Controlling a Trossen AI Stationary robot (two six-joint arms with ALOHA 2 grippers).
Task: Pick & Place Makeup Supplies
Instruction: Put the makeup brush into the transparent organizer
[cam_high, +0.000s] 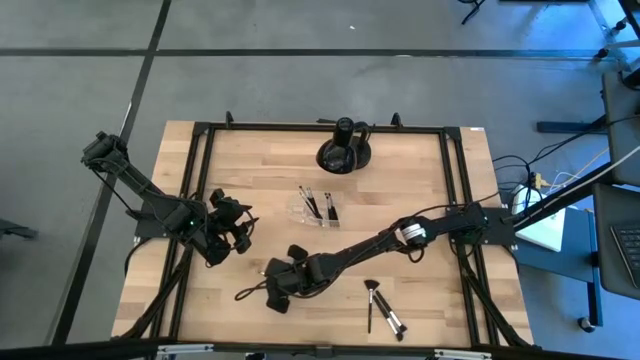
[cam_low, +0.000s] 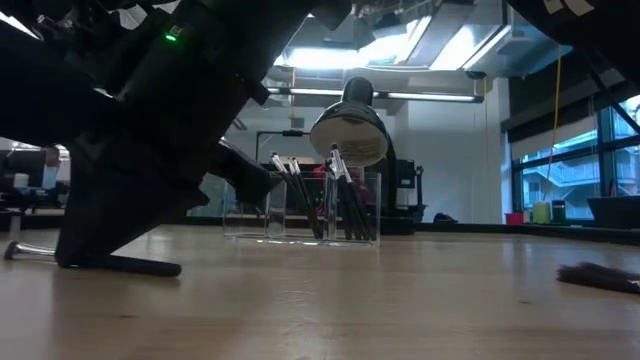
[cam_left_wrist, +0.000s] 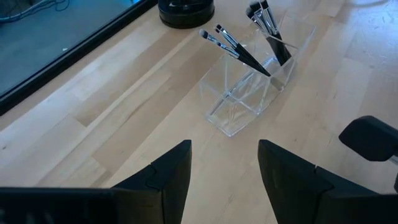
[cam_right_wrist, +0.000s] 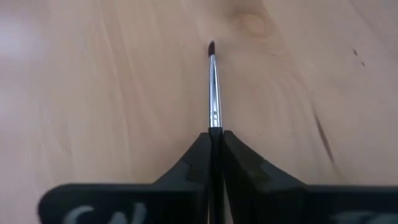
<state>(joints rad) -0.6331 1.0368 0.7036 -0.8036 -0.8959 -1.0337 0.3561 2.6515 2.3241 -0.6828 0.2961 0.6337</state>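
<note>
My right gripper (cam_high: 272, 288) is low over the near-left part of the table, shut on a thin makeup brush (cam_high: 245, 293) with a silver ferrule and a small dark tip (cam_right_wrist: 211, 46). My left gripper (cam_high: 238, 228) hangs open at the table's left, clear of everything, facing the clear organiser (cam_left_wrist: 249, 87). Several brushes stand tilted in the organiser (cam_high: 318, 208), leaning on its walls. Three more brushes (cam_high: 380, 310) lie flat on the wood near the near edge. My right gripper pinches the brush between its two fingers just behind the silver ferrule (cam_right_wrist: 215, 121). It comes slanting down from the table's right. The ferrule and tip stick out ahead of the fingers toward the table's left. In the low view the brush (cam_low: 130, 265) lies level at table height.
A large black rounded object (cam_high: 345, 150) stands at the far middle of the table, behind the organiser. A black frame rail (cam_high: 200, 180) runs along the table's left, far and right sides. Bare wood (cam_high: 440, 300) lies to the right of the loose brushes.
</note>
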